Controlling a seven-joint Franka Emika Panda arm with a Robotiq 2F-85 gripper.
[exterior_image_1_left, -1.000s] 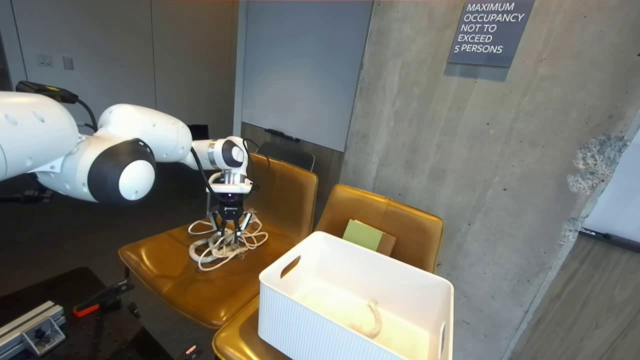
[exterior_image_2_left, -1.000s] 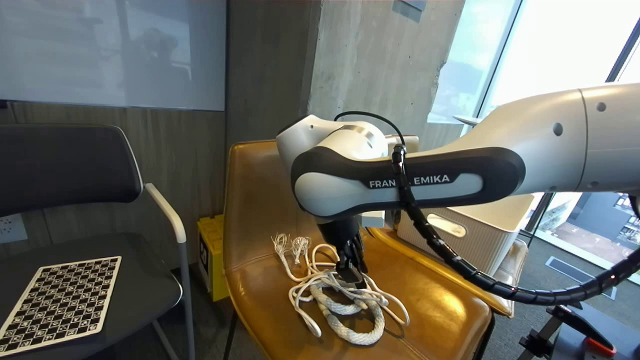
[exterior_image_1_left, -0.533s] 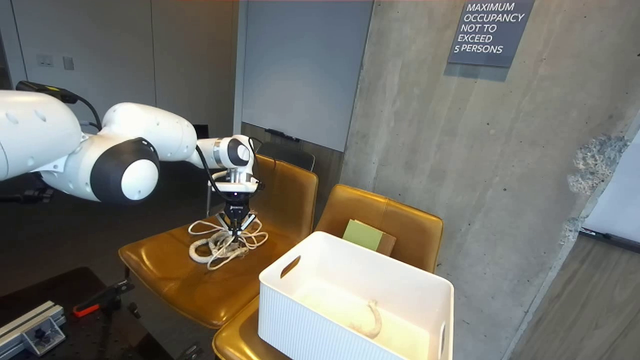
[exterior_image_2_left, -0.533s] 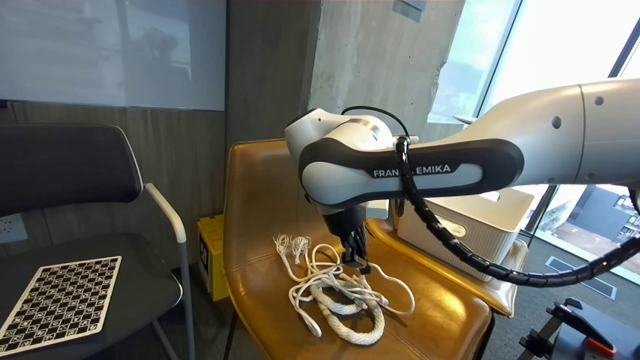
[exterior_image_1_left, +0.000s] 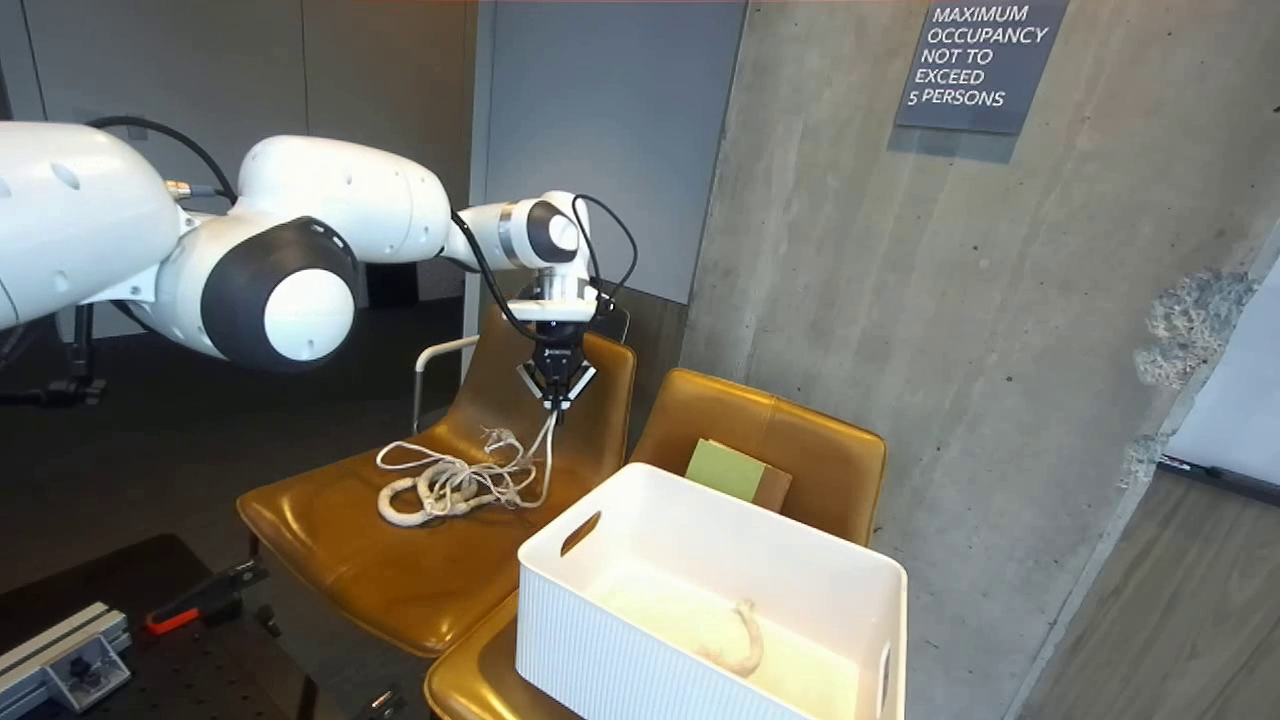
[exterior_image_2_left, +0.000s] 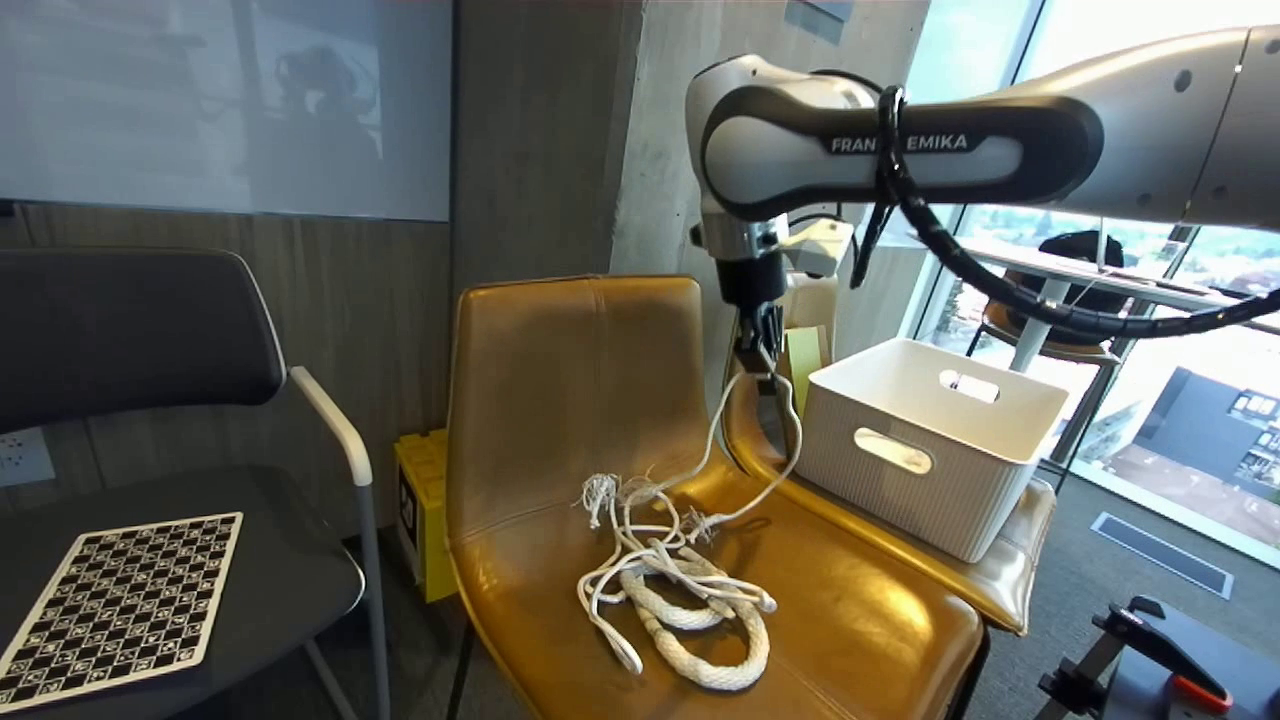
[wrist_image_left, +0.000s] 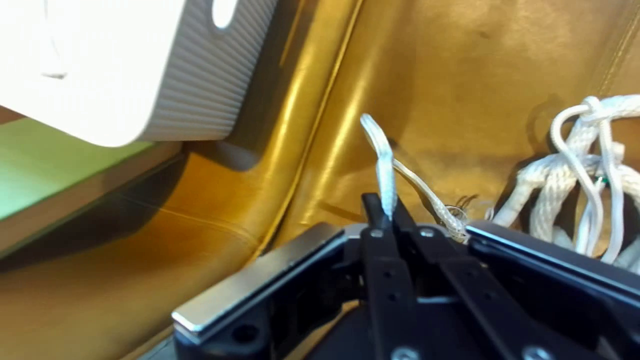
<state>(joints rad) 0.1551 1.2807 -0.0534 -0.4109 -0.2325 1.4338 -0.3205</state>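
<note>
On the seat of chair A (exterior_image_1_left: 340, 530): rope (exterior_image_1_left: 448, 490), with a loop of it up in the gripper (exterior_image_1_left: 557, 408), above the side of that seat nearer chair B (exterior_image_1_left: 830, 440). Just beside chair A: chair B. On the seat of chair B: bin (exterior_image_1_left: 640, 640). In bin: loose object (exterior_image_1_left: 753, 640). Between bin and the back of chair B: book-like item (exterior_image_1_left: 725, 472). In an exterior view, left of chair A: chair C (exterior_image_2_left: 130, 320), with board (exterior_image_2_left: 125, 600) on its seat; between chair C and chair A: box (exterior_image_2_left: 432, 500); at far right, behind bin: window (exterior_image_2_left: 1180, 430). In an exterior view, at lower left, before chair A: tabletop (exterior_image_1_left: 100, 575), with clamp (exterior_image_1_left: 205, 598) on it.
</note>
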